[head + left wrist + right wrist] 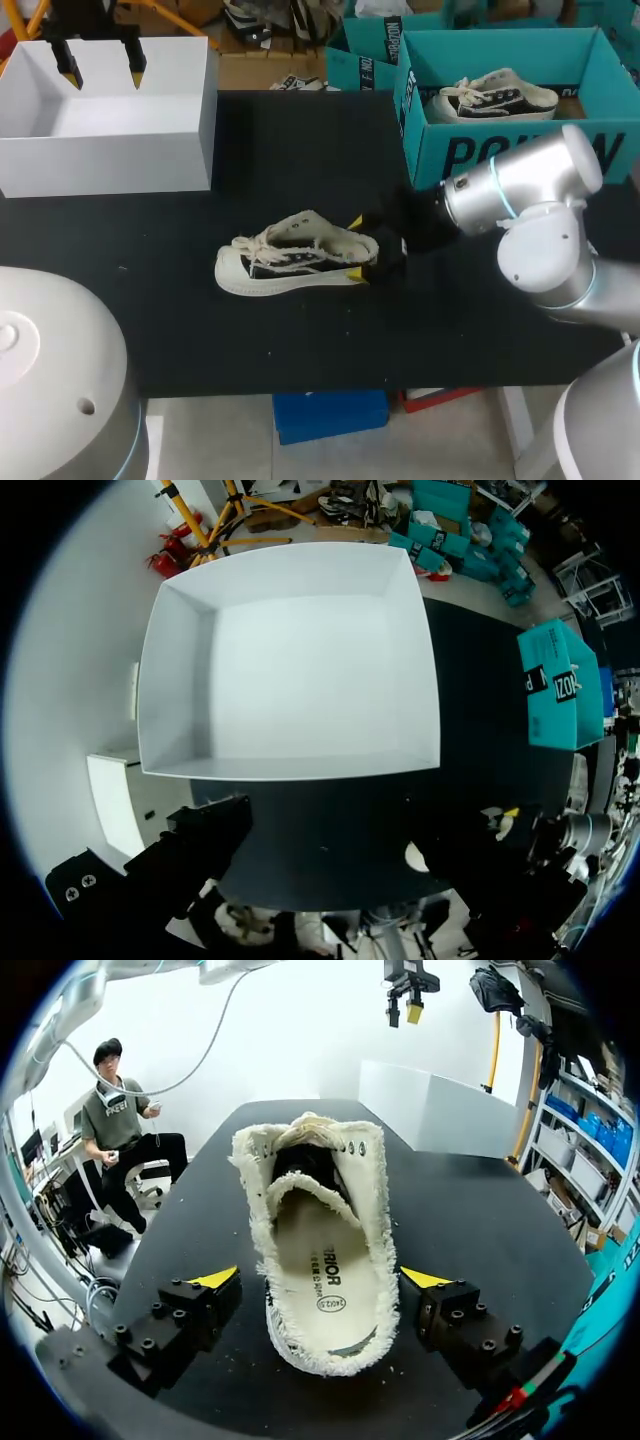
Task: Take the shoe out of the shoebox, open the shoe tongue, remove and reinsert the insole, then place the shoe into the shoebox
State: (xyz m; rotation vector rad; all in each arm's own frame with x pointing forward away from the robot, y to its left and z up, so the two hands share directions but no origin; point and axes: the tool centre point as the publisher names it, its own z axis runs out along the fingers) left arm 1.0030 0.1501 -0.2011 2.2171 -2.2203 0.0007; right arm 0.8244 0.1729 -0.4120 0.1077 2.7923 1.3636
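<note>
Shoe [296,262], position? (Observer.)

Me: Out of the white shoebox [110,160], upright on its sole mid-surface [300,340], toe toward my left side. Box empty.

Observer: Your end effectors?

Me: Right end effector [320,1278] sat at the heel, fingers spread, one yellow tip on either side, each just clear of the canvas; pinching nothing. Left end effector [101,62] hung above the shoebox, also spread, well apart from the shoe.

Observer: Step in hand?

Me: Judged: take-out done, tongue [303,1185] and insole [325,1270] work about to begin. Insole lay flat inside, visible through the opening. Next move likely called for closing on the heel to steady it, then bringing my left across to lift the tongue.
</note>
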